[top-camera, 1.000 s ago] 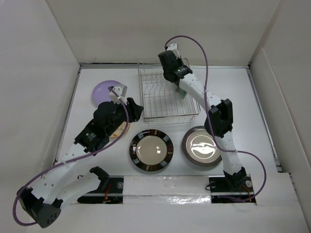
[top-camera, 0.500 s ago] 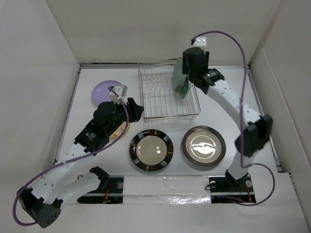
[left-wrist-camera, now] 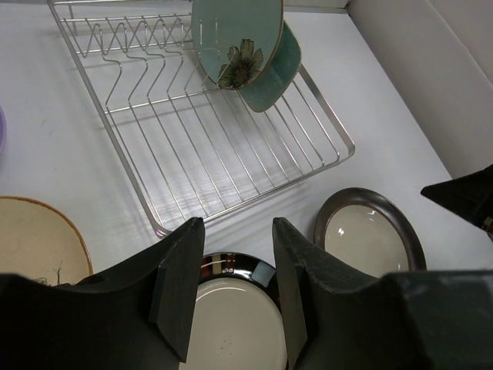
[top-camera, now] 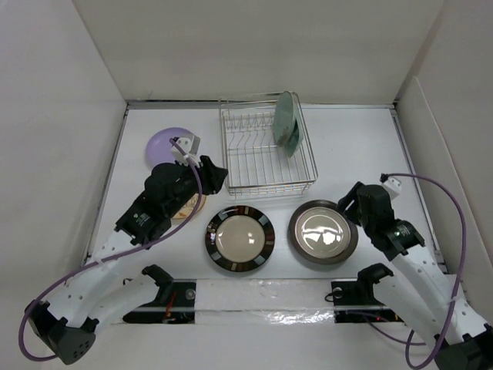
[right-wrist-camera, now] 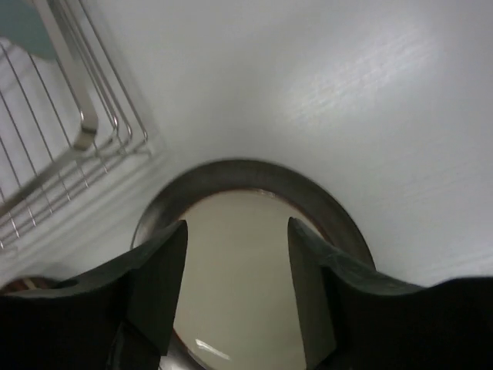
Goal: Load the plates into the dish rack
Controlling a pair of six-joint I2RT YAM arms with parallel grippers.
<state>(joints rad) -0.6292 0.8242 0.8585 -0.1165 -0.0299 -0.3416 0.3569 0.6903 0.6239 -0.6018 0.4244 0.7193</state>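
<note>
The dish rack [top-camera: 266,154] holds two pale green plates [top-camera: 287,123] standing upright at its back right; the floral one [left-wrist-camera: 235,38] leans in front of the plainer one [left-wrist-camera: 273,77]. The black-rimmed plate [top-camera: 239,240] and the grey-brown plate [top-camera: 323,232] lie flat in front of the rack. The lavender plate [top-camera: 163,142] lies at the left, and the tan plate [top-camera: 185,206] is partly hidden under my left arm. My left gripper [left-wrist-camera: 237,231] hangs open and empty by the rack's near left corner. My right gripper [right-wrist-camera: 237,231] is open and empty over the grey-brown plate [right-wrist-camera: 239,293].
White walls enclose the table on the left, back and right. The rack's near right corner [right-wrist-camera: 77,131] is close to my right gripper [top-camera: 348,202]. Purple cables loop off both arms.
My right arm has let go of the green plate in the rack and swung back to the grey-brown plate, its jaws now apart. The left arm has hardly moved.
</note>
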